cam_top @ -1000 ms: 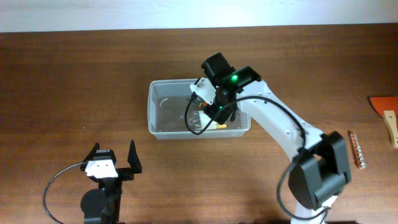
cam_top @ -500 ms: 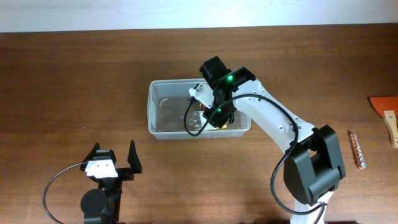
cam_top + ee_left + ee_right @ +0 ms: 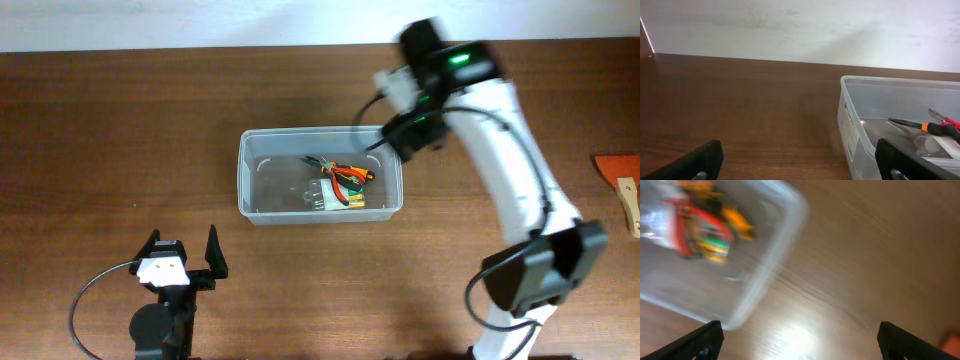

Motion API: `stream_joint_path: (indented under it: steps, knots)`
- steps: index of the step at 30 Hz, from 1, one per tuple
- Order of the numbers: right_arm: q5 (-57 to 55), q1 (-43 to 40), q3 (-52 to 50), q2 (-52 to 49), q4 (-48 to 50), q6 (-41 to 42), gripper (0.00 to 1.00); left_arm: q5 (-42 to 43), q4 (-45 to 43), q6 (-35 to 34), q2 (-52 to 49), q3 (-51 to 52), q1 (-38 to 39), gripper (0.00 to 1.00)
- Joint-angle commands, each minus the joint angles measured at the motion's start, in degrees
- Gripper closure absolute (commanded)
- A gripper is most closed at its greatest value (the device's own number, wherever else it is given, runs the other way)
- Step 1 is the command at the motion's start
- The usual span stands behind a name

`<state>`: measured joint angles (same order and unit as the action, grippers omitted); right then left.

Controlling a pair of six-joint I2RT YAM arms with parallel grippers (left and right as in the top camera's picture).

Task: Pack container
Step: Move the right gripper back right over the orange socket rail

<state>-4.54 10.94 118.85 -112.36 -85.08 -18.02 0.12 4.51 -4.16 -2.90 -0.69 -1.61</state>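
Observation:
The container (image 3: pixel 241 172) is a clear plastic bin at mid-table. In it lie pliers with orange and red handles (image 3: pixel 345 173), a pale packet (image 3: pixel 318 195) and a yellow piece (image 3: pixel 353 203). My right gripper (image 3: pixel 405 130) hovers, blurred, over the bin's back right corner, open and empty. In the right wrist view the right gripper (image 3: pixel 802 345) spans bare wood, with the container (image 3: pixel 757 277) and the coloured tools (image 3: pixel 705 225) at upper left. My left gripper (image 3: pixel 182 250) rests open near the front left. In the left wrist view the left gripper (image 3: pixel 797 165) faces bare table and the wall, with the container (image 3: pixel 850 130) and the pliers (image 3: pixel 925 126) off to the right.
An orange-bladed tool (image 3: pixel 615 168) with a wooden handle (image 3: pixel 628 205) lies at the table's right edge. A thin ribbed rod (image 3: pixel 573 240) lies just left of it. The pale wall runs along the table's back edge.
My right gripper opened, left the tool in the container, and swung up and to the back right, out of the bin. The left arm has not moved.

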Motion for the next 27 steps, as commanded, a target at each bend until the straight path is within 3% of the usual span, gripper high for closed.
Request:
stream_joint_path:
  steps: [1,9,14,23,27]
  knots:
    - [-1.4,-9.3,1.4,4.8,-1.1,1.1,0.01,-0.1,0.3,-0.1,-0.2,0.2,0.2,0.01]
    - [12.2,-34.8,0.2,9.1,-1.0,-7.3,0.01,-0.1,0.3,-0.1,-0.2,0.2,0.2,0.01]
    - [13.8,-46.2,-6.9,8.3,4.8,-7.3,0.01,-0.1,0.3,-0.1,-0.2,0.2,0.2,0.01]
    - [14.7,-50.8,-21.4,8.0,12.6,-26.1,0.01,-0.1,0.3,-0.1,-0.2,0.2,0.2,0.01]
    - [8.0,-50.8,-28.2,7.6,19.5,-28.7,0.01,-0.1,0.3,-0.1,-0.2,0.2,0.2,0.01]
